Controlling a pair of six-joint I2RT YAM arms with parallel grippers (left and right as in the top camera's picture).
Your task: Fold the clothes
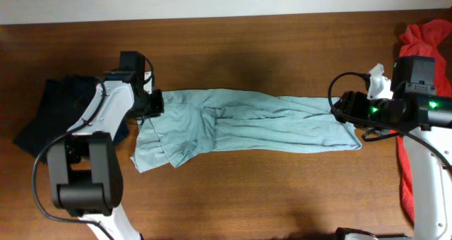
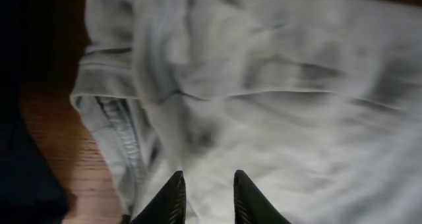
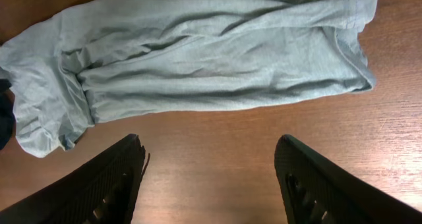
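**Shirt stretched long between two open grippers**

Just outside the left gripper (image 2: 208, 178), on the side away from the shirt, lies a crumpled dark navy garment (image 1: 42, 116), partly under that arm. Behind the right gripper (image 3: 210, 145) a red-orange cloth garment (image 1: 427, 32) is heaped and trails down along the arm. A small white bracket is fixed to that wrist. Nothing lies on top of the shirt.

The pale grey-blue thin cotton T-shirt (image 1: 268, 123) lies on the brown wooden table (image 1: 247, 49) as a long, wrinkled band. Its long axis runs straight from one gripper to the other. The end at the left gripper is wider and bunched, with folds overlapping and a stitched hem turned up beside the fingers. The end at the right gripper is narrower and flatter, closing in a seamed edge. The round neck cannot be made out.

The left gripper hangs directly over the bunched end. Its fingers (image 2: 173, 199) stand a little apart, with cloth below them and none seen pinched between them. The right gripper's fingers (image 3: 112, 178) are spread wide over bare wood, with the shirt's edge just ahead of the tips and nothing between them.
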